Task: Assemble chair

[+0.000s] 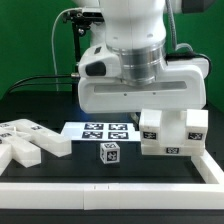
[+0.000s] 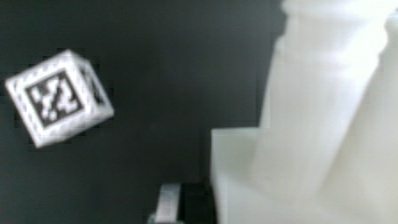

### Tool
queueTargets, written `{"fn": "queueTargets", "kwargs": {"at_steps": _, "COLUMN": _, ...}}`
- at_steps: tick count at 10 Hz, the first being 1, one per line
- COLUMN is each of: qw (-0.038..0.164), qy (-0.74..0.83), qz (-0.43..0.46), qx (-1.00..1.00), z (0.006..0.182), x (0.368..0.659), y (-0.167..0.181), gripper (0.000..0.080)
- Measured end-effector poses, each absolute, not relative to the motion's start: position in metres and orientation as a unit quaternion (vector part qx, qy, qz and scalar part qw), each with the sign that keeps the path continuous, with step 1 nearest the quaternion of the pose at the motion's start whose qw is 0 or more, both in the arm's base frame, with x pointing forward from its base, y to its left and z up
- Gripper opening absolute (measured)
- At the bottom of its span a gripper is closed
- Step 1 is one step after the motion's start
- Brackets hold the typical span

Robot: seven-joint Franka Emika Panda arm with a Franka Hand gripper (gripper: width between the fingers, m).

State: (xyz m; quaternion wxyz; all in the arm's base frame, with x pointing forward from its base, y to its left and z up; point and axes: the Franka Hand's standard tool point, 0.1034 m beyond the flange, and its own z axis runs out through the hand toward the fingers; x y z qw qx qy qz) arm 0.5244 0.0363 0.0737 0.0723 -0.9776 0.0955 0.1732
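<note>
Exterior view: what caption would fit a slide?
Arm at a part-built chair; loose parts, cube and marker board nearby.

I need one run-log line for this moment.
gripper: shut, close to chair | tagged cube: loose | spare parts: exterior view's left

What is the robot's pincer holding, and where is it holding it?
Nothing, it seems. The pincer is shut tight with nothing showing between its tips. The chair stands close beside it, not gripped.

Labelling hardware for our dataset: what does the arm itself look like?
Glossy white robot arm of rounded cylindrical segments, with a grey metal ring above a broad white box-shaped end block. A thin light grey cable loops beside its upper part.
</note>
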Motion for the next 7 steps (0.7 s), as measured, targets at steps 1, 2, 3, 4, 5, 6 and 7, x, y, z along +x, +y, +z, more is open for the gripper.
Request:
{"fn": "queueTargets", "kwargs": {"at_steps": 1, "qw": 0.074, "qy": 0.092, "qz": 0.192, "qx": -0.974, "z": 0.072, "x": 0.527, "y": 0.035, "gripper": 0.0031}}
{"fn": "queueTargets", "kwargs": {"at_steps": 2, "qw": 0.066, "qy": 0.046, "qz": 0.241, "qx": -0.967, "z": 0.07, "x": 0.528, "y": 0.035, "gripper": 0.0031}}
{"fn": "queueTargets", "kwargs": {"at_steps": 3, "qw": 0.079, "qy": -0.001, "qz": 0.289, "qx": -0.954, "z": 0.075, "x": 0.536, "y": 0.037, "gripper": 0.0031}}
{"fn": "queueTargets", "kwargs": {"at_steps": 4, "qw": 0.092, "qy": -0.036, "qz": 0.312, "qx": -0.945, "z": 0.077, "x": 0.548, "y": 0.036, "gripper": 0.0031}}
{"fn": "queueTargets", "kwargs": {"at_steps": 5, "qw": 0.089, "qy": -0.021, "qz": 0.341, "qx": -0.936, "z": 0.073, "x": 0.544, "y": 0.036, "gripper": 0.0031}}
{"fn": "queueTargets", "kwargs": {"at_steps": 6, "qw": 0.09, "qy": -0.021, "qz": 0.357, "qx": -0.93, "z": 0.07, "x": 0.541, "y": 0.036, "gripper": 0.0031}}
{"fn": "queueTargets", "kwargs": {"at_steps": 7, "qw": 0.09, "qy": -0.02, "qz": 0.353, "qx": -0.931, "z": 0.069, "x": 0.543, "y": 0.036, "gripper": 0.0031}}
